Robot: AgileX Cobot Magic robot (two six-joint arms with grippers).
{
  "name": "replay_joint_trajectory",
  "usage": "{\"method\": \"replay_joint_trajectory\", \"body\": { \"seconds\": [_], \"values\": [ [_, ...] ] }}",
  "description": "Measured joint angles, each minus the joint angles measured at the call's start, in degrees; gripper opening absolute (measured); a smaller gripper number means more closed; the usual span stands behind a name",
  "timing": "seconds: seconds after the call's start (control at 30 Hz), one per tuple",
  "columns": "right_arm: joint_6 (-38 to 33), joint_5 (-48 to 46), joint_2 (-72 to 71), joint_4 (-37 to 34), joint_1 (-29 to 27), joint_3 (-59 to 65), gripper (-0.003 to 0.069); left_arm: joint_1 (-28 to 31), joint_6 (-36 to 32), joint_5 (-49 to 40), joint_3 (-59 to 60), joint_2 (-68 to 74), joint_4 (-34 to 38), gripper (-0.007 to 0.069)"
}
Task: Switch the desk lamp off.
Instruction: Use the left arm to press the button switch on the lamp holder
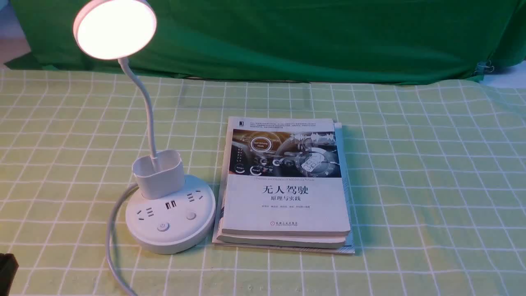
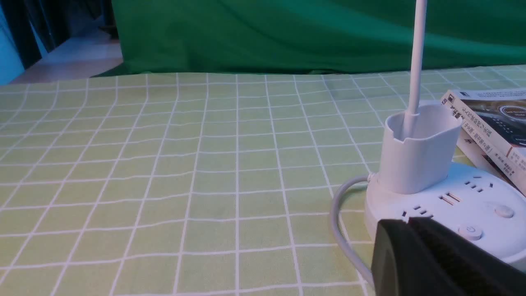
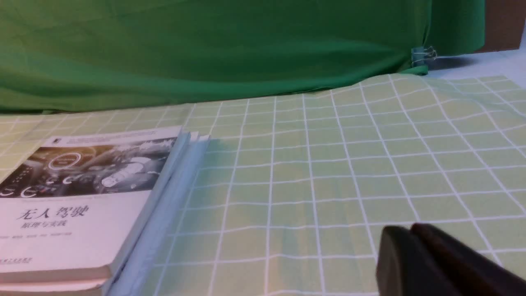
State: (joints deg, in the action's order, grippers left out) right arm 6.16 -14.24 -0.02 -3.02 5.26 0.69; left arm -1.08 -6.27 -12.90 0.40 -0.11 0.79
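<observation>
The white desk lamp stands left of centre on the checked cloth; its disc head [image 1: 114,28] glows. A thin neck runs down into the cup holder [image 1: 158,174] on the round base [image 1: 170,213], which has sockets, USB ports, a power button [image 1: 163,226] and a second button [image 1: 191,215]. In the left wrist view the base [image 2: 476,205] and power button [image 2: 470,232] lie just beyond my left gripper [image 2: 409,222], whose jaws are shut and empty. A dark bit of the left arm [image 1: 7,271] shows at the bottom left. My right gripper [image 3: 411,230] is shut and empty above bare cloth.
A stack of books [image 1: 285,185] lies just right of the lamp base and also shows in the right wrist view [image 3: 94,197]. The lamp's grey cord [image 1: 113,242] loops off the front left. A green curtain [image 1: 308,37] hangs at the back.
</observation>
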Motion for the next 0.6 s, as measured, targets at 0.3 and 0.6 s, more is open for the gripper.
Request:
{"method": "replay_joint_trajectory", "body": {
  "seconds": [0.3, 0.6],
  "values": [
    [0.0, -0.1, 0.0, 0.0, 0.0, 0.0, 0.0029, 0.0, 0.0, 0.0, 0.0, 0.0, 0.0, 0.0002],
    [0.0, -0.1, 0.0, 0.0, 0.0, 0.0, 0.0029, 0.0, 9.5, 8.8, 0.0, 0.0, 15.3, 0.0002]
  ]
}}
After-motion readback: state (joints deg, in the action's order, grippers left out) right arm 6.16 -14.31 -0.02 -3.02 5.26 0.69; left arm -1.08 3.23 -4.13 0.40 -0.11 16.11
